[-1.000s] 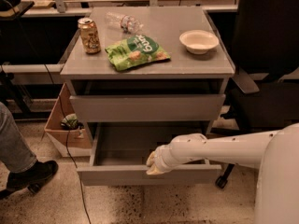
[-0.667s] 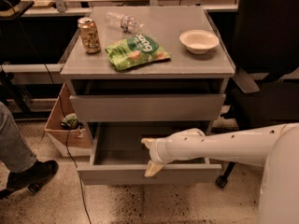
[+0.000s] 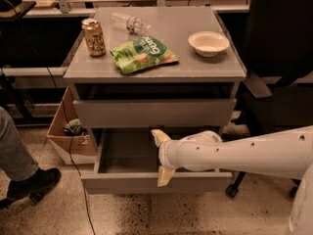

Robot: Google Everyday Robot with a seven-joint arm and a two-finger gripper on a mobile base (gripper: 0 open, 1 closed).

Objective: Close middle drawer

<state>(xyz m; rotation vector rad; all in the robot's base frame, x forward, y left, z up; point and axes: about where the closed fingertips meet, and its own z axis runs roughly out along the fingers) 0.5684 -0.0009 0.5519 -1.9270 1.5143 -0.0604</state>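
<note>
The middle drawer (image 3: 122, 182) is a wide shallow grey tray with a long low flat front. It stands pulled well out under the taller grey drawer front (image 3: 154, 112), which is pushed in. My gripper (image 3: 161, 156) reaches in from the right on a white arm and sits over the open tray, just behind its front. It is open. One cream fingertip (image 3: 158, 136) points back into the tray and the other (image 3: 164, 176) hangs over the drawer's front lip. It holds nothing. The tray's visible part is bare. The lowest front is hidden.
On the cabinet top (image 3: 205, 67) lie a soda can (image 3: 93, 36), a clear bottle (image 3: 128, 22), a green snack bag (image 3: 143, 54) and a white bowl (image 3: 208, 43). A cardboard box (image 3: 66, 136) and a person's shoe (image 3: 29, 182) are at the left. A black chair (image 3: 279, 58) stands at the right.
The gripper's fingers have spread apart and the hand has risen slightly above the drawer front. The drawer stands out just as far as before.
</note>
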